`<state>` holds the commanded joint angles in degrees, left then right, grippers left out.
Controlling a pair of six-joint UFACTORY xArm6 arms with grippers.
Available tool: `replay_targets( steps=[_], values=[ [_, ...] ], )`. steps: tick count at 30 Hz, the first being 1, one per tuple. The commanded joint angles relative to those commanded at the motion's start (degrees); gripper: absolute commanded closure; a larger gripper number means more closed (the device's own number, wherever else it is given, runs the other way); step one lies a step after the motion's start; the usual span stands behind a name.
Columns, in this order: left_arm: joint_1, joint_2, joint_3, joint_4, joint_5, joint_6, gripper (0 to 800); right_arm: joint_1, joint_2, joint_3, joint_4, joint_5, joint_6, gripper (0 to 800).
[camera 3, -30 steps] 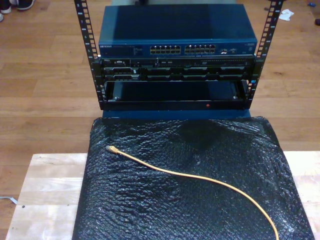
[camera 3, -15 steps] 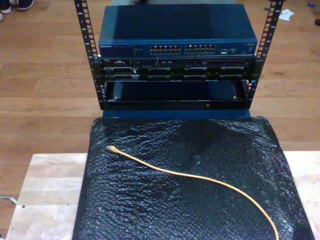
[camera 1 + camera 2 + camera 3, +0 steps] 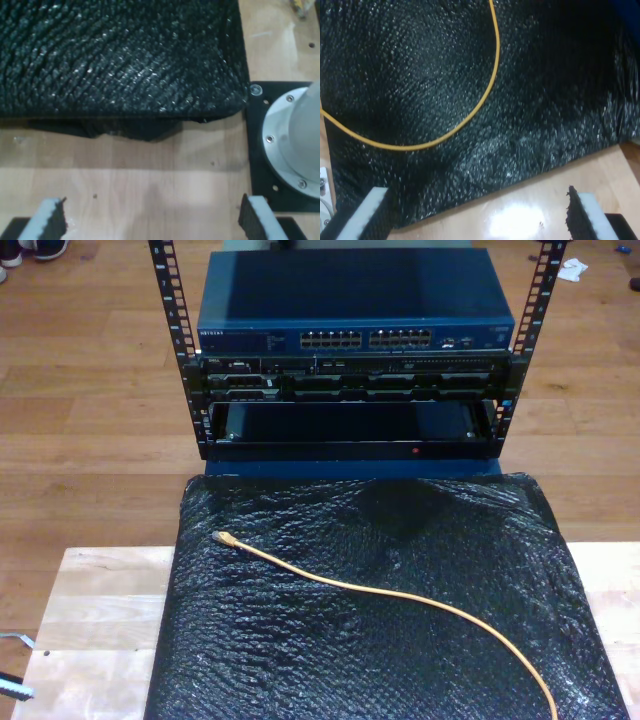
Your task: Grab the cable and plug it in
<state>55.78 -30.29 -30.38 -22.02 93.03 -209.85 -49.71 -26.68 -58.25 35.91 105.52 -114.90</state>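
Observation:
The yellow-orange cable point(image 3: 400, 596) lies loose on the black bubble-wrap mat point(image 3: 330, 660). Its plug end point(image 3: 222, 537) points toward the exterior view's left, and the cord runs off toward that view's lower right. A curved stretch of the cable point(image 3: 470, 117) crosses the mat ahead of my second gripper point(image 3: 475, 215). That gripper is open and empty, hanging over the mat's edge and bare wood. My first gripper point(image 3: 152, 222) is also open and empty, above the wooden table just off another edge of the mat point(image 3: 125, 60). The blue network switch point(image 3: 355, 300) shows its row of ports point(image 3: 368, 339) in the rack.
A black rack point(image 3: 350, 410) holds the switch, other units and an open bay behind the mat. An arm's round metal base on a black plate point(image 3: 287, 140) stands beside my first gripper. A small grey tip point(image 3: 12, 687) pokes in at the exterior view's lower left edge.
A small grey tip has come into the exterior view at its lower left edge. The cable and mat lie as before.

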Motion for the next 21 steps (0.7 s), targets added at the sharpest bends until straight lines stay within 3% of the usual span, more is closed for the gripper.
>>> replay_targets(
  steps=[8,21],
  values=[
    [-2.6,0.0,0.0,-0.2,0.0,-3.8,0,2.3,0.0,-1.4,5.4,-0.3,3.7,4],
    [-6.6,0.0,0.0,-2.8,-0.3,-7.6,0,8.4,0.0,-1.8,6.5,-3.2,8.1,9]
  ],
)
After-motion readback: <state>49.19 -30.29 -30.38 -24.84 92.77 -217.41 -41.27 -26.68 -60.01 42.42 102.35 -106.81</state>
